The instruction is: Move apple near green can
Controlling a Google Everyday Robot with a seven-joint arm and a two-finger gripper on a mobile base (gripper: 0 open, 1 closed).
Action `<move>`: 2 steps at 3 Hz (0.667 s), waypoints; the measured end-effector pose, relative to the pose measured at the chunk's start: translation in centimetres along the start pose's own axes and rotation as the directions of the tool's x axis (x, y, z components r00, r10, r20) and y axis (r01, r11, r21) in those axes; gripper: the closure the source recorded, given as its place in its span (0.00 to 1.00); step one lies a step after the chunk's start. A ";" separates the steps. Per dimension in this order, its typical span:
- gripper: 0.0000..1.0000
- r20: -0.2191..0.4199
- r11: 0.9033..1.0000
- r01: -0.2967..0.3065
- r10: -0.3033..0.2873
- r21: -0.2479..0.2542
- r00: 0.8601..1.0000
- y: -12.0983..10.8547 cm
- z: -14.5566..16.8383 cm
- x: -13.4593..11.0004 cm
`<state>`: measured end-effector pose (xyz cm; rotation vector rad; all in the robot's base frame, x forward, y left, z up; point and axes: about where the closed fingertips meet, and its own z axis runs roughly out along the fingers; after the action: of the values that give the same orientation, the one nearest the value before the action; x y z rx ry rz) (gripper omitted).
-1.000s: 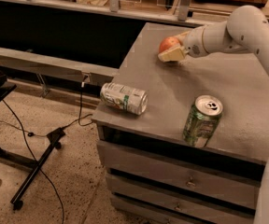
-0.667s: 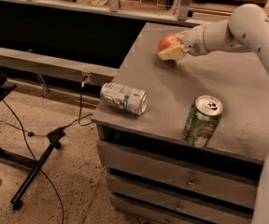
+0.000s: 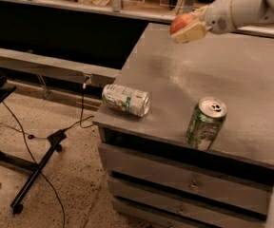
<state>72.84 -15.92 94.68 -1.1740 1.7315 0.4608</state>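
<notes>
The apple is orange-red and held in my gripper, lifted above the far part of the grey cabinet top. The gripper reaches in from the upper right on a white arm and its cream fingers are shut around the apple. The green can stands upright near the front edge of the cabinet, dark green mottled with a silver top and pull tab. It is well below and in front of the apple, a little to the right.
A mostly white can with green marks lies on its side at the front left corner of the cabinet. Drawers are below the top. Cables and a black stand lie on the speckled floor at left. A counter with clutter runs behind.
My gripper has lifted the apple up off the cabinet top and moved it slightly right. Both cans have stayed where they were.
</notes>
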 end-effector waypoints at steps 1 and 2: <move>1.00 -0.075 0.997 0.013 -0.007 0.082 0.997 2.3 -7.8 -1.4; 1.00 -0.132 0.980 -0.013 0.040 0.201 0.991 5.5 -15.5 -0.6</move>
<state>60.38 -24.32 101.42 -1.0589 1.8643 0.2205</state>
